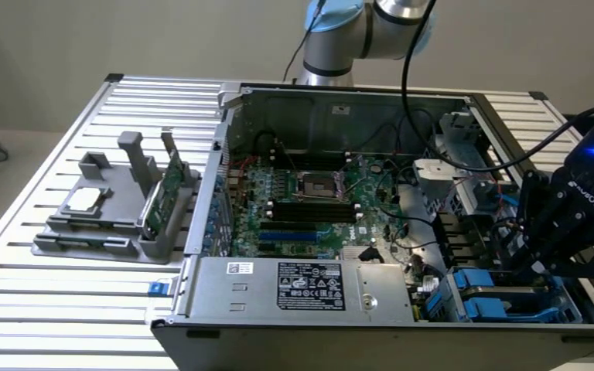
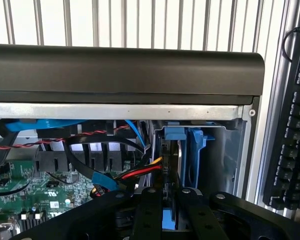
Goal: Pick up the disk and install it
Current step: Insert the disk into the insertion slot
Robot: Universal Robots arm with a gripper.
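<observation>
In the wrist view the disk (image 2: 172,165) stands on edge, its blue carrier frame and dark side reaching into the drive bay (image 2: 225,160) at the corner of the open computer case (image 1: 328,294). My gripper (image 2: 169,202) has its two black fingers (image 2: 147,210) close together on either side of the disk's near end, shut on it. In the exterior view my gripper (image 1: 524,259) reaches down into the case's corner at that view's right, just above the blue bay parts (image 1: 483,294).
Red, black and blue cables (image 2: 115,165) run beside the bay over the green motherboard (image 1: 308,205). The silver power supply (image 1: 302,286) fills the case's front left in the exterior view. A grey holder (image 1: 121,209) with a chip and a green card stands at the exterior view's left. A keyboard (image 2: 290,125) lies outside the case.
</observation>
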